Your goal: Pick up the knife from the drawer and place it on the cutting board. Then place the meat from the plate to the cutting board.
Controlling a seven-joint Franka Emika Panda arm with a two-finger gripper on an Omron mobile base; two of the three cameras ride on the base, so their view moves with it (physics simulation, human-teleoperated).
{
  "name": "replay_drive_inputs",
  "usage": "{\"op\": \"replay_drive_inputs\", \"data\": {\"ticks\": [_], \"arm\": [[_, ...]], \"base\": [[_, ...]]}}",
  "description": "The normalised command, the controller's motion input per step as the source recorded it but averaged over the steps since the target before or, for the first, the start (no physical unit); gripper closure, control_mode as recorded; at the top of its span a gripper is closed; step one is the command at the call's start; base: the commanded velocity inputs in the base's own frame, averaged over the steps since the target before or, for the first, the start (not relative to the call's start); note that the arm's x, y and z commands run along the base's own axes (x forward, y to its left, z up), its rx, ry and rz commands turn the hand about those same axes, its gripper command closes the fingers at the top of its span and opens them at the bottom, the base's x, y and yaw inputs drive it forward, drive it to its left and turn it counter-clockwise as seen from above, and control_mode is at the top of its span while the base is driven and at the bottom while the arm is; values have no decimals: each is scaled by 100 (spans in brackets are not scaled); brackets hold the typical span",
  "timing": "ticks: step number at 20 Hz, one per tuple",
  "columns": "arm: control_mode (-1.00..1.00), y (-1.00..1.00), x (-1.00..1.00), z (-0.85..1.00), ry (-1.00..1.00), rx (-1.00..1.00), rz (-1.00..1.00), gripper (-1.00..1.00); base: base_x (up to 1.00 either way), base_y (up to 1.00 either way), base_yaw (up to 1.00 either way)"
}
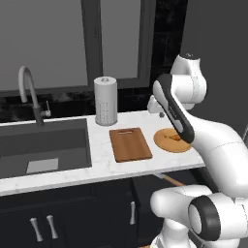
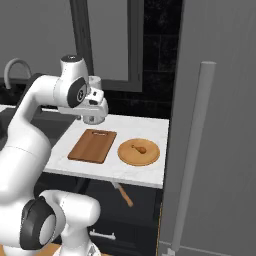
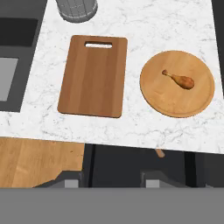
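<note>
Reddish-brown wooden cutting board (image 3: 93,76) lying flat and bare on the white marbled counter (image 3: 175,26), slot handle toward the wall. Just beside it, apart, the round tan-orange plate (image 3: 192,105) with the small orange-brown chunk of meat (image 3: 179,80) on top. Below the counter edge, the black drawer (image 2: 140,200) standing open, and poking out of it the light brown wooden handle of the slim kitchen knife (image 2: 124,195); blade hidden under the counter lip. High above the board, the white arm's two-finger gripper (image 3: 111,181), looking down over counter and drawer alike. Dark fingertips (image 3: 70,183) set apart with nothing between them, holding nothing. So, by the look of it: knife step first, nothing placed yet.

To do it well: come down and forward in front of the counter edge, not through it. Line the fingers across the handle, not along it. Grip the wood near its middle so the long blade does not tip. Lift straight up and back, clear of the drawer wall and the lip, before swinging over the board. Beware the grey paper towel roll (image 3: 76,8) behind the board.
</note>
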Motion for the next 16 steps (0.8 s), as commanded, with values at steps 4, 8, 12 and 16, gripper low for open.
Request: {"op": "replay_drive_inputs", "data": {"ticks": [4, 8, 12, 16], "arm": [[100, 0, -8, 0, -1, 0, 0, -100], [100, 0, 0, 0, 0, 0, 0, -100], [100, 0, 0, 0, 0, 0, 0, -100], [100, 0, 0, 0, 0, 0, 0, -100]], "base": [[-6, 0, 0], [-41, 21, -1], [-25, 78, -12], [9, 100, -24]]}}
